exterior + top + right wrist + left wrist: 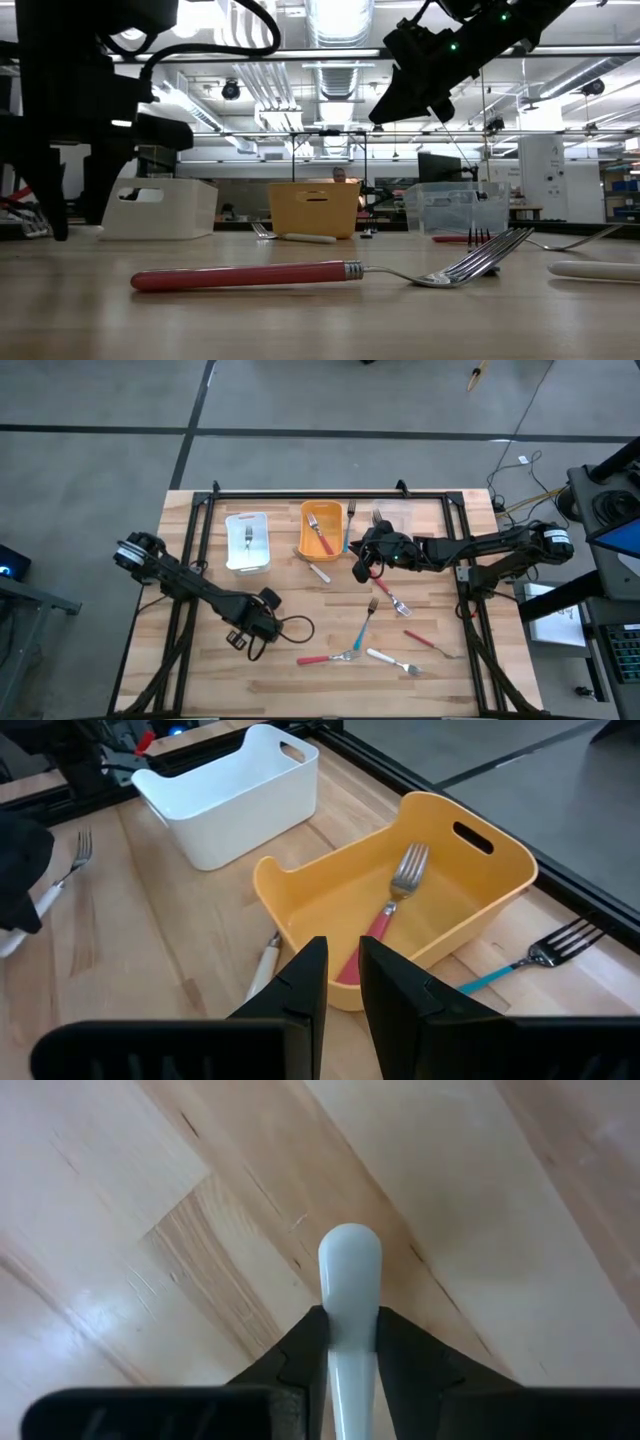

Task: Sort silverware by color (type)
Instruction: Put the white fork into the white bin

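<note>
White-handled fork (350, 1310): smooth, glossy rounded plastic handle, clamped between the dark fingers of the left tool (258, 622), over pale wood-grain bench (300, 610) left of its middle. Right tool (362, 565) near orange bin (500, 880), fingers narrowly parted, holding nothing visible.

Left gripper (350, 1355) jaws clamped; right gripper (342, 982) jaws near-closed.

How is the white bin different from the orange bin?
The white bin is white and stands farther to the left; the orange bin stands beside it, nearer the table's middle. The white bin holds a fork with a pale handle; the orange bin holds a fork with a red handle. Both are open-topped, have cut-out handle slots, and sit along the table's far edge.
</note>
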Controlling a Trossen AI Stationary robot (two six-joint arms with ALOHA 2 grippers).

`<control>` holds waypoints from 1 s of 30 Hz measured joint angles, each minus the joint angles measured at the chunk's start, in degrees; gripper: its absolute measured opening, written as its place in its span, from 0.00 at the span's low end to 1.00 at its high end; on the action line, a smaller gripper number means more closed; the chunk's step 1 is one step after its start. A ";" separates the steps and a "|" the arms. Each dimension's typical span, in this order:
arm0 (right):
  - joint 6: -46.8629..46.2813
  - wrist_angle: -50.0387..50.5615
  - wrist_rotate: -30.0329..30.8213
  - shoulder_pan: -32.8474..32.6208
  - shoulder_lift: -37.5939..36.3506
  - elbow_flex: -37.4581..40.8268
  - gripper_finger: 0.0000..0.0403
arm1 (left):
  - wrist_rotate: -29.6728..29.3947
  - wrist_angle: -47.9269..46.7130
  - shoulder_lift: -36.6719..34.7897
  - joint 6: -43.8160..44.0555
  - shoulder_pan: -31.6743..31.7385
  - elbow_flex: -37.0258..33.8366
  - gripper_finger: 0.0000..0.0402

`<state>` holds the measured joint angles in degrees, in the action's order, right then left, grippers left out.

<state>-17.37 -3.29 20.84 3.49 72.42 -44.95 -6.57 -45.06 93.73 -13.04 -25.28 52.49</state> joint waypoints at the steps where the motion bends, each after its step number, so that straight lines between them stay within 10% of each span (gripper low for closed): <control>1: 0.00 0.00 0.00 0.00 0.00 0.00 0.13 | 0.00 0.00 0.00 -0.32 0.00 0.00 0.18; 15: 0.32 0.00 0.00 0.00 0.00 0.00 0.13 | -0.04 -2.03 -1.68 4.85 0.00 1.53 0.38; 30: 8.95 0.05 0.09 0.02 0.00 -0.05 0.13 | -7.93 -8.90 -2.82 73.23 0.44 8.76 0.38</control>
<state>-8.41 -3.24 20.93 3.51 72.42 -45.00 -14.49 -53.96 90.91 60.20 -24.84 61.25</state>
